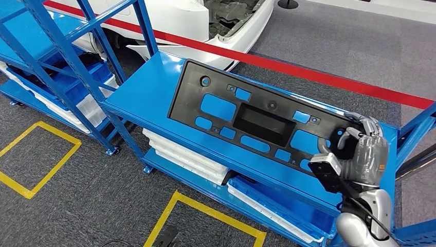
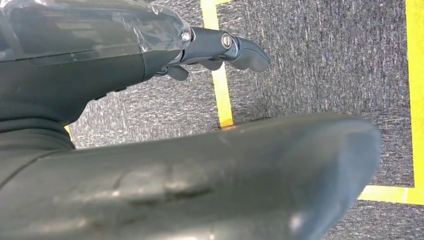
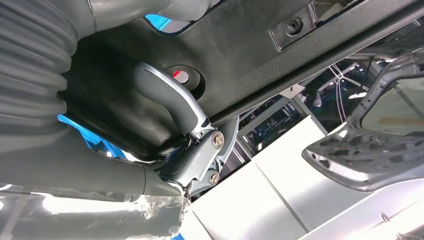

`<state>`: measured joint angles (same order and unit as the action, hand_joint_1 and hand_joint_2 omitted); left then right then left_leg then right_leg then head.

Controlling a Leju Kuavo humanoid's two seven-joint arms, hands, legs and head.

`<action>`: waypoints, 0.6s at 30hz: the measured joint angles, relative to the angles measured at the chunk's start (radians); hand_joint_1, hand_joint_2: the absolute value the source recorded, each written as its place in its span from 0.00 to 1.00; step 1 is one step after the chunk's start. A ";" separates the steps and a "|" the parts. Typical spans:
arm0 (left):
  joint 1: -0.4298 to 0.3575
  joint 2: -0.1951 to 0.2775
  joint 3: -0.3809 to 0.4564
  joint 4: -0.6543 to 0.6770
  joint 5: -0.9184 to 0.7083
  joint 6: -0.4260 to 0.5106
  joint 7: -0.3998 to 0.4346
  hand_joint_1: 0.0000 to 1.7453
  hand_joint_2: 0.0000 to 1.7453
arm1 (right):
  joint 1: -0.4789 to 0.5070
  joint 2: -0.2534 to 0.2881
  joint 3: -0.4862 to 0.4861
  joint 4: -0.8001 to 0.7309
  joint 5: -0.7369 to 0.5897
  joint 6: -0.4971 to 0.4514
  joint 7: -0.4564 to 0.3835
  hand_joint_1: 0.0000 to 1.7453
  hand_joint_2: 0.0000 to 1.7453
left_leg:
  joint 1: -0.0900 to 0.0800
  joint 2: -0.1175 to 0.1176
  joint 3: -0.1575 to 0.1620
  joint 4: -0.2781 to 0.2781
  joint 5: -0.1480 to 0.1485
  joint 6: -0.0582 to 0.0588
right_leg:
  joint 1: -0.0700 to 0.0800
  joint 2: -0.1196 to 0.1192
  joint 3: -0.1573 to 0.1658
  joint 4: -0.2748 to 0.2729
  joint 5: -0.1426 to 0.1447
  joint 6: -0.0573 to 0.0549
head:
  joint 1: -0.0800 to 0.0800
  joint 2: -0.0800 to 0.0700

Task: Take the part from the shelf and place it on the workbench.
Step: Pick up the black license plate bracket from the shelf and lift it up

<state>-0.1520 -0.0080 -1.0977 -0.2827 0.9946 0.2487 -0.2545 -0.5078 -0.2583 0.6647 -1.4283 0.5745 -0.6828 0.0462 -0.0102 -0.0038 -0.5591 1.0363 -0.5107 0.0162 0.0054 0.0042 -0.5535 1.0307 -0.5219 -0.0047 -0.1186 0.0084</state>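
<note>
A long black plastic panel [image 1: 257,119], matt and pierced by rounded rectangular cut-outs and small round holes, is seen lying flat on the glossy blue metal shelf [image 1: 149,92], the blue showing through most openings. Its right end is gripped by the right hand [image 1: 362,149]: fingers are curled over the far edge there, and in the right wrist view a grey finger [image 3: 170,100] is hooked onto the panel's dark surface beside a round hole. How firmly the edge is clamped cannot be made out, as the palm hides the contact.

The left hand [image 2: 165,75] is seen in its wrist view over coarse grey carpet [image 2: 320,65] with yellow tape lines [image 2: 217,75]; smooth dark fingers are stretched out, nothing held.

Stacked white trays [image 1: 185,154] are glimpsed below, cut off by the shelf edge.
</note>
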 joint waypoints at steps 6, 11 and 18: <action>0.000 0.000 0.002 0.000 0.004 0.001 -0.003 0.00 0.00 | 0.009 0.002 -0.005 -0.013 -0.038 0.000 -0.024 1.00 1.00 | 0.000 0.000 0.000 0.000 0.000 0.000 | 0.000 0.000 0.000 0.000 0.000 0.000 | 0.000 0.000; 0.017 0.000 0.004 0.000 0.024 0.003 -0.027 0.00 0.00 | 0.136 0.042 -0.113 -0.104 -0.381 -0.006 -0.139 1.00 1.00 | 0.000 -0.004 -0.002 0.000 0.000 0.000 | 0.000 -0.004 0.000 0.000 -0.001 0.001 | 0.000 0.000; 0.024 0.000 0.007 0.000 0.031 0.003 -0.031 0.00 0.00 | 0.209 0.073 -0.227 -0.194 -0.409 -0.012 -0.179 1.00 1.00 | 0.000 -0.003 -0.003 0.000 0.000 0.000 | 0.000 -0.004 -0.002 -0.001 -0.001 0.000 | 0.000 0.000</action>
<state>-0.1277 -0.0080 -1.0909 -0.2827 1.0258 0.2514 -0.2856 -0.2993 -0.1850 0.4377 -1.6228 0.1655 -0.6950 -0.1326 -0.0103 -0.0066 -0.5622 1.0362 -0.5109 0.0163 0.0053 0.0004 -0.5552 1.0299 -0.5229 -0.0043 -0.1184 0.0084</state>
